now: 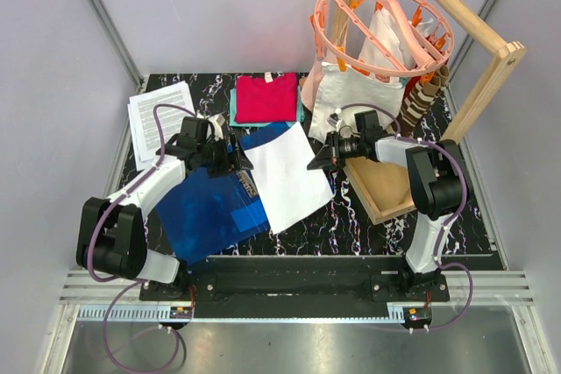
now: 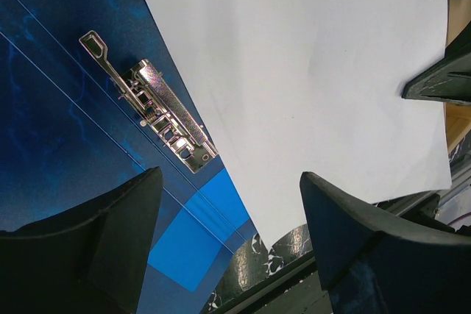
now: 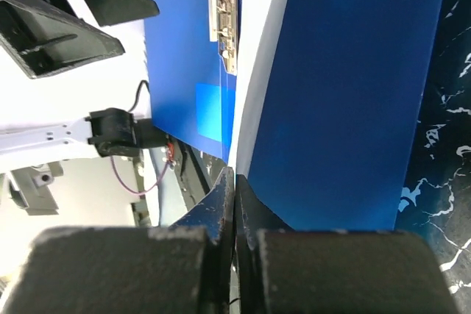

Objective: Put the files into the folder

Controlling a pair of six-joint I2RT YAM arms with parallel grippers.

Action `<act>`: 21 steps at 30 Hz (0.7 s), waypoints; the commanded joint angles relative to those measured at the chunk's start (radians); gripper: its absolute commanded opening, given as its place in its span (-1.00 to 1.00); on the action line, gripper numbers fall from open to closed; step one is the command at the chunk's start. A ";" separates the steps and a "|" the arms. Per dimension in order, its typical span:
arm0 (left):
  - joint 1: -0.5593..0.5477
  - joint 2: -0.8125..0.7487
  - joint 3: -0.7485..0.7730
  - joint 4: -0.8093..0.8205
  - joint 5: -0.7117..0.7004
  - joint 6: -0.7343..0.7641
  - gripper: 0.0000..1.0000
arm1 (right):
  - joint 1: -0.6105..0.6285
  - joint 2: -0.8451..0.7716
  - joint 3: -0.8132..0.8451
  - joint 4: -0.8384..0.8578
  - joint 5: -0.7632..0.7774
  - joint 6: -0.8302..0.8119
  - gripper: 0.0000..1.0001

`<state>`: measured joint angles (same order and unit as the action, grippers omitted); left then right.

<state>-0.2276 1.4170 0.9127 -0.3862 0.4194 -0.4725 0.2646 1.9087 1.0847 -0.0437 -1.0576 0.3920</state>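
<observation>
The blue folder (image 1: 206,208) lies open on the dark table, its metal clip (image 1: 247,183) near the middle. A blank white sheet (image 1: 285,172) lies tilted over the folder's right part. My right gripper (image 1: 314,164) is shut on that sheet's right edge; the right wrist view shows the pinch (image 3: 234,182) with the sheet (image 3: 261,86) edge-on and the folder (image 3: 176,49) behind. My left gripper (image 1: 235,162) hovers open and empty over the clip (image 2: 158,104), the sheet (image 2: 309,71) and the folder (image 2: 51,145). More printed sheets (image 1: 160,117) lie at the far left.
Folded red and teal clothes (image 1: 266,98) lie at the back. A wooden tray (image 1: 386,186) sits under my right arm. A wooden rack with a pink peg hanger (image 1: 381,19) and a white cloth bag (image 1: 355,94) stands at the back right.
</observation>
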 commanded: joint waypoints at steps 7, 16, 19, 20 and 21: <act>0.010 -0.013 -0.014 0.056 0.042 -0.002 0.57 | -0.013 0.035 -0.054 0.258 -0.097 0.203 -1.00; 0.011 -0.018 -0.018 0.056 0.050 -0.002 0.57 | -0.054 0.043 -0.141 0.430 -0.123 0.341 -1.00; 0.013 -0.018 -0.024 0.061 0.048 0.000 0.57 | -0.056 0.033 -0.149 0.449 -0.136 0.357 -1.00; 0.013 -0.018 -0.023 0.060 0.050 0.000 0.57 | -0.059 0.032 -0.151 0.459 -0.143 0.378 -1.00; 0.014 -0.015 -0.026 0.063 0.053 -0.002 0.57 | -0.061 0.029 -0.154 0.472 -0.145 0.389 -1.00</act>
<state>-0.2214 1.4170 0.9001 -0.3664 0.4423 -0.4725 0.2127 1.9526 0.9401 0.3317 -1.1557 0.7101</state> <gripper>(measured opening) 0.787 0.008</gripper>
